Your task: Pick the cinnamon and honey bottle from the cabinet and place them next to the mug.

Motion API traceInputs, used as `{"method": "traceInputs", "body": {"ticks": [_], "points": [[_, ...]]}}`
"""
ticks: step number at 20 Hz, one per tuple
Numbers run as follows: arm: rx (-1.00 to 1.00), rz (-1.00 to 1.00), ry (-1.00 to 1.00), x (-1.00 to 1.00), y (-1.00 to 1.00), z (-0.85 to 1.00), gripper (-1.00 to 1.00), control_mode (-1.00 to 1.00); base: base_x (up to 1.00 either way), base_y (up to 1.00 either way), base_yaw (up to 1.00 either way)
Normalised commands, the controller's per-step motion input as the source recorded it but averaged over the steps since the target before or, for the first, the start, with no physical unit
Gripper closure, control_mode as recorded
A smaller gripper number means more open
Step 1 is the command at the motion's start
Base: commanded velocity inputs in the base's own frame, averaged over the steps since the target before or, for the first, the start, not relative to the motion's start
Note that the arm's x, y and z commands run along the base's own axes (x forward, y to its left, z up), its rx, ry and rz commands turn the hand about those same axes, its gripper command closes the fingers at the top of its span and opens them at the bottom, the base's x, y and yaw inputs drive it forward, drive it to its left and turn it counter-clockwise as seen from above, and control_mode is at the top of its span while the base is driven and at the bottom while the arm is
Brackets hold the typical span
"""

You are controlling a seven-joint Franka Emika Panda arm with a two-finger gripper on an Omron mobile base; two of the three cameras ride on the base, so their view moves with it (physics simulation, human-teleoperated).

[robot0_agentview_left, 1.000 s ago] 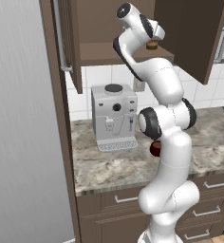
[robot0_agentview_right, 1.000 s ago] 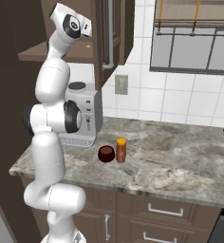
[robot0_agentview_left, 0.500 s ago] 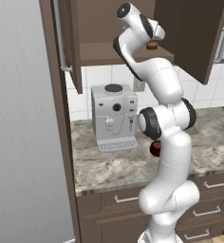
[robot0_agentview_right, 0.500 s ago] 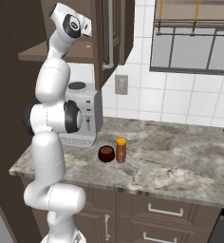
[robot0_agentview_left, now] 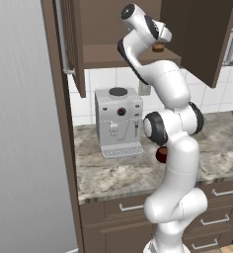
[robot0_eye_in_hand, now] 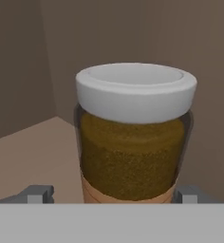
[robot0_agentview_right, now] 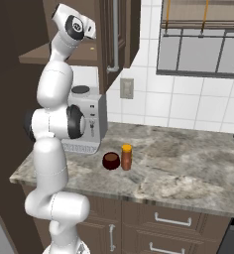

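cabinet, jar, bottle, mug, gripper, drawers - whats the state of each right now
cabinet: doors open.
cinnamon: upright on the cabinet shelf, lid on, between the finger tips, not lifted.
gripper: open, one finger tip on each side of the cinnamon.
honey bottle: upright on the counter, cap on, right beside the mug.
mug: upright on the counter.
coffee machine: standing on the counter, nothing under its spout.
drawers: shut.

cinnamon [robot0_eye_in_hand: 133,152] brown, pale grey lid, tan label; honey bottle [robot0_agentview_right: 126,157] orange-amber; mug [robot0_agentview_right: 110,160] dark red-brown; cabinet [robot0_agentview_left: 197,34] dark brown; counter [robot0_agentview_right: 188,158] mottled grey-tan
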Motion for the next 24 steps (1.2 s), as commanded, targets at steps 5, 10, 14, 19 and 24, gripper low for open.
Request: {"method": "traceInputs", "body": {"ticks": [5,10,14,19,24], "points": [[0.00,0.00,0.00,0.00,0.00,0.00,1.00,-1.00,0.00,0.00,0.00],[0.00,0.00,0.00,0.00,-0.04,0.00,1.00,-1.00,0.00,0.00,0.00],[0.00,0.00,0.00,-0.07,-0.04,0.00,1.00,-1.00,0.00,0.00,0.00],[0.00,0.00,-0.04,-0.52,0.06,0.00,1.00,-1.00,0.00,0.00,0.00],[0.00,0.04,-0.08,-0.62,0.28,0.00,1.00,-1.00,0.00,0.00,0.00]]}}
